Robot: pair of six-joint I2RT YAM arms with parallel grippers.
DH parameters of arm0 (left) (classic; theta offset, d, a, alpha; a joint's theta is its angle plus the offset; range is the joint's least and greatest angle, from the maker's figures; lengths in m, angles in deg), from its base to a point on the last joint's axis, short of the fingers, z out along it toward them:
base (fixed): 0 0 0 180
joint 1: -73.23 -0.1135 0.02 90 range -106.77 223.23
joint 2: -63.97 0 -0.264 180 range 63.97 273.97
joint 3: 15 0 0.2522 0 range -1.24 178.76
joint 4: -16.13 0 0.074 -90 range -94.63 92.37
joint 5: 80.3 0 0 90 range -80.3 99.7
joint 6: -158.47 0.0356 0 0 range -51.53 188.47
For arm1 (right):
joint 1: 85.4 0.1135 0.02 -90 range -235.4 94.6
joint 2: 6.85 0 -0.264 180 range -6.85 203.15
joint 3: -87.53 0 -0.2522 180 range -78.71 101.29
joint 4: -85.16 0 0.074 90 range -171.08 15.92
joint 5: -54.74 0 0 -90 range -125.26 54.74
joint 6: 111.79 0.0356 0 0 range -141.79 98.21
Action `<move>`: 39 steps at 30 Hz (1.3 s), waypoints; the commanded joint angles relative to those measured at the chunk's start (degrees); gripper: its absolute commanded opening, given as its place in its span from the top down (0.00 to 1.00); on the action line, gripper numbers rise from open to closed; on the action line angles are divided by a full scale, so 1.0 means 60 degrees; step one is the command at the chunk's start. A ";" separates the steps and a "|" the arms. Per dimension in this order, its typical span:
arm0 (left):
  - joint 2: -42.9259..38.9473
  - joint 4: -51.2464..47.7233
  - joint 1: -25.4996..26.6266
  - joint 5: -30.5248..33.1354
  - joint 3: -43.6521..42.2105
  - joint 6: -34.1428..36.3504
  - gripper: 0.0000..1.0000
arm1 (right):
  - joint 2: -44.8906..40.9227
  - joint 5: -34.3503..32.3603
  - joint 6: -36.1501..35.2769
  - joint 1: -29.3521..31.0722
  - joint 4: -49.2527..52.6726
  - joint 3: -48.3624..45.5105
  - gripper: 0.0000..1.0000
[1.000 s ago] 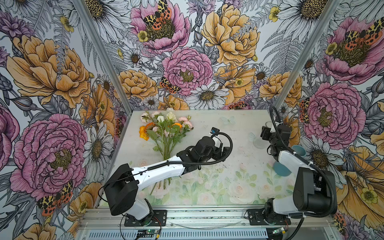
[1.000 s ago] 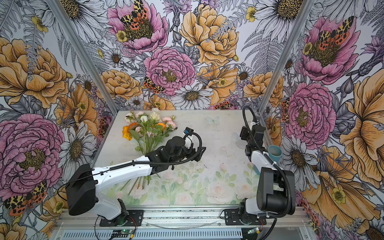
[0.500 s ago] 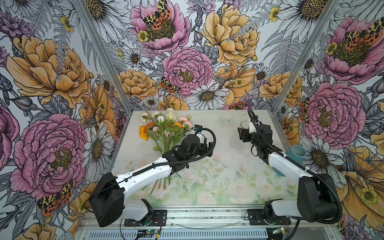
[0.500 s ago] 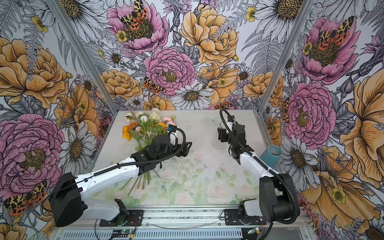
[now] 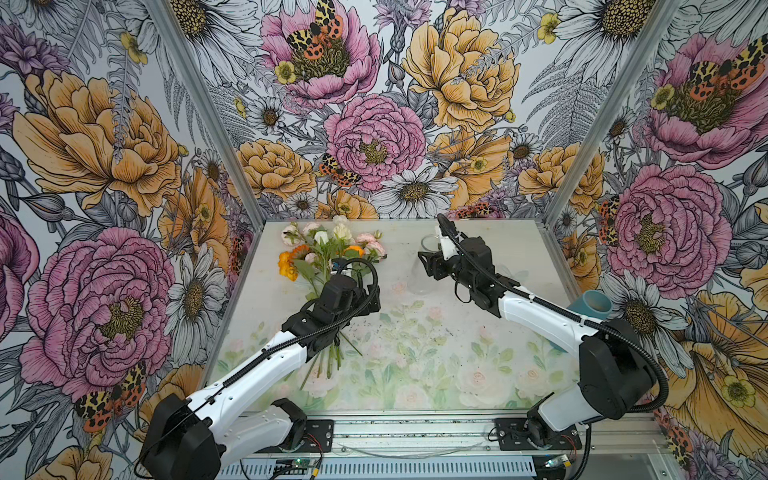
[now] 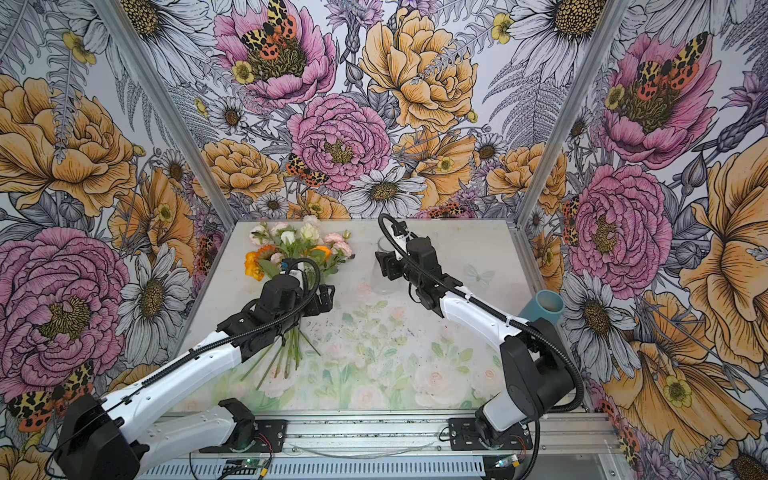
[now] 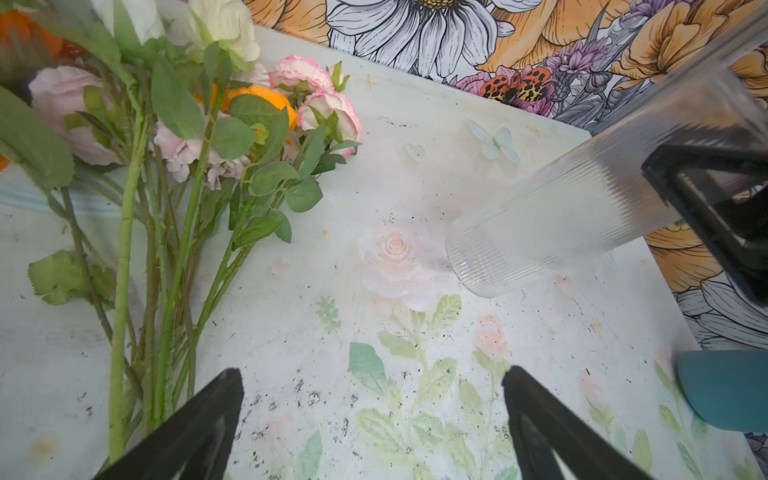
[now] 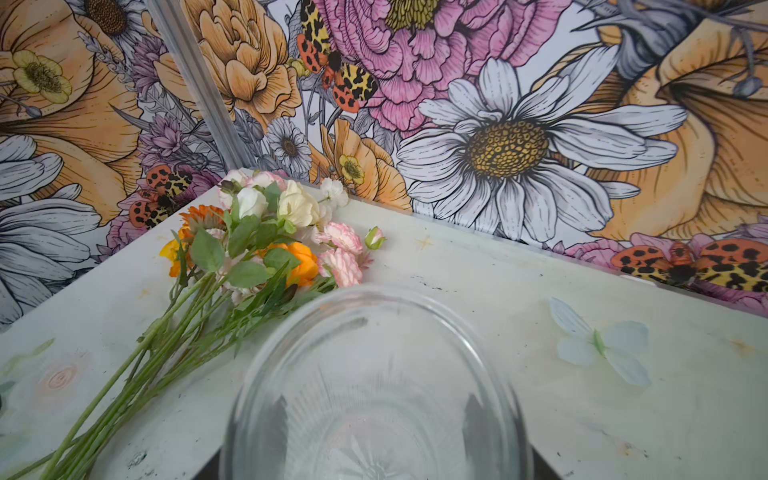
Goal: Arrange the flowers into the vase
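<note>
Two arms: left end effector (image 7: 372, 384) wide open beside the flowers (image 5: 324, 249) near the tabletop (image 5: 436, 357) far-left corner, right end effector (image 8: 380, 436) clamped on the clear vase (image 7: 561, 216).

The clear ribbed glass vase (image 7: 561, 216) was glossy, with fine grooves. The long green-stemmed flowers (image 8: 266, 237) had soft, cloth-like matt petals and smooth plastic-looking stems. The pale printed desk (image 7: 291, 332) looked matt and speckled with dark grit. At 6 o'clock in both top views, the metal rail (image 5: 415, 428) had a dull brushed sheen.
</note>
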 commanded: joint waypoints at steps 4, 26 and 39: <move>-0.0838 -0.0350 -0.0536 -0.0526 -0.0304 -0.0472 0.01 | 0.0673 -0.0426 0.0135 0.0781 -0.0417 0.0843 0.65; -0.0724 -0.1386 -0.1189 -0.0883 0.0150 -0.0354 0.01 | 0.1102 -0.0936 -0.0435 0.1510 -0.0228 0.0824 0.25; -0.0139 -0.1704 -0.1993 -0.1614 0.0933 0.0495 0.01 | 0.0440 -0.0828 -0.0602 0.1459 0.1071 0.1219 0.01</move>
